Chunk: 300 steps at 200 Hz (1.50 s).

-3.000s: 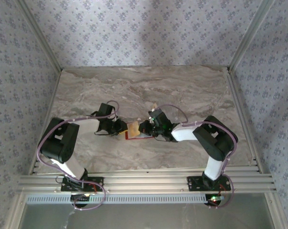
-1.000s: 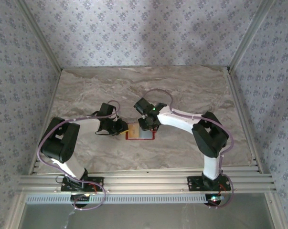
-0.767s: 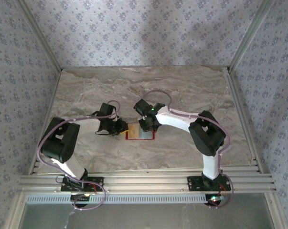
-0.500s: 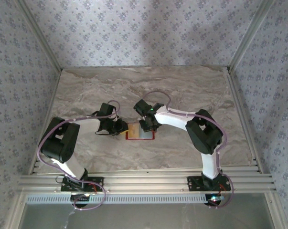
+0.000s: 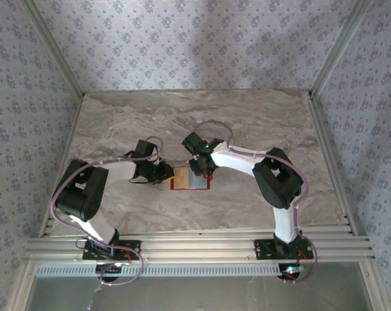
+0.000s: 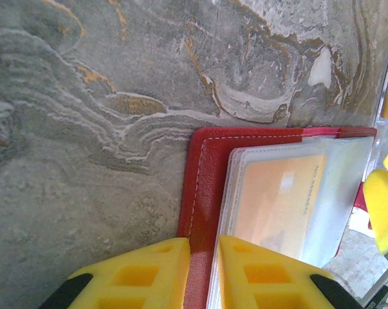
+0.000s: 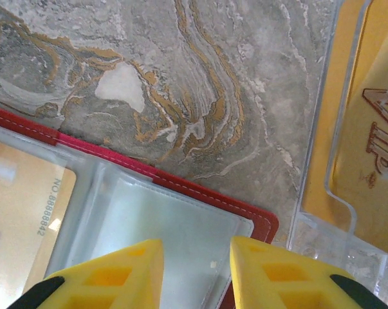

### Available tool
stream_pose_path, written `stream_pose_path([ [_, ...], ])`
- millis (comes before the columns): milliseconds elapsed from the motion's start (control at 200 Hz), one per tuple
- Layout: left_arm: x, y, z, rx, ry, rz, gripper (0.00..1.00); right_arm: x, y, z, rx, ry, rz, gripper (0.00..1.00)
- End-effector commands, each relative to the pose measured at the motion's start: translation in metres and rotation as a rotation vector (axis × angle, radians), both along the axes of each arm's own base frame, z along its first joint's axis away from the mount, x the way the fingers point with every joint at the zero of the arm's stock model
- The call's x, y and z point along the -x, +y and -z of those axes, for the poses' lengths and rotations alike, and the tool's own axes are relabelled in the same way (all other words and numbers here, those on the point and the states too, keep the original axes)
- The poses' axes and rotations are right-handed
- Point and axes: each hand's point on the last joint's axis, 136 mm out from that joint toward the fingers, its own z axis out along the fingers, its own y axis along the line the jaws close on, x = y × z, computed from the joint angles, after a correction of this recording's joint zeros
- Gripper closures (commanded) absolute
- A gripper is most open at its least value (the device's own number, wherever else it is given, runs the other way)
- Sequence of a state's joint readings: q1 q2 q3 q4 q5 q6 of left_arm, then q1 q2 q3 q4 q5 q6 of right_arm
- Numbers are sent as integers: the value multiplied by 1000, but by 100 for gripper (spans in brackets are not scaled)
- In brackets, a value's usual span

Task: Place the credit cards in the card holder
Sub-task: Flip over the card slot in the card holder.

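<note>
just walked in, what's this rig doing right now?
Both arms are working at the open red card holder lying on the table. The left gripper pinches the holder's red edge. The right gripper sits over an empty clear pocket, fingers slightly apart. One credit card is already inside a clear sleeve; a yellow VIP card lies under clear plastic past the holder's corner.

We saw a grey-brown marbled worktop (image 5: pixel 247 116), veined with rust and white, with one pale patch (image 7: pixel 123 85) showing up close. Floral wallpapered walls (image 5: pixel 195 39) closed it in on three sides, metal posts (image 5: pixel 56 58) stood at the corners, and ribbed aluminium rails (image 5: pixel 201 246) ran along the near edge.
</note>
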State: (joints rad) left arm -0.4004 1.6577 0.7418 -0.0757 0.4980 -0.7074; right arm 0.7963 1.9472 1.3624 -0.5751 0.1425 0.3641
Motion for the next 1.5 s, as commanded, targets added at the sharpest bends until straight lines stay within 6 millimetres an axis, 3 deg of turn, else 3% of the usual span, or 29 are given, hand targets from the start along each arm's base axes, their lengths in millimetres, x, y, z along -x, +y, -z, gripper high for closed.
stream_pose_path([
  [0, 19, 12, 21, -62, 90, -8, 79, -5, 4, 3, 2, 6, -15, 65],
  [485, 19, 12, 20, -62, 89, -9, 79, 7, -5, 32, 26, 76, 14, 66],
  [760, 19, 12, 20, -63, 89, -10, 79, 14, -7, 35, 17, 86, 24, 77],
  [1064, 19, 13, 21, -64, 90, -11, 79, 9, -2, 18, -24, 56, 12, 100],
  [1494, 19, 13, 22, -66, 93, -12, 79, 2, 5, -23, -90, -4, 4, 100],
])
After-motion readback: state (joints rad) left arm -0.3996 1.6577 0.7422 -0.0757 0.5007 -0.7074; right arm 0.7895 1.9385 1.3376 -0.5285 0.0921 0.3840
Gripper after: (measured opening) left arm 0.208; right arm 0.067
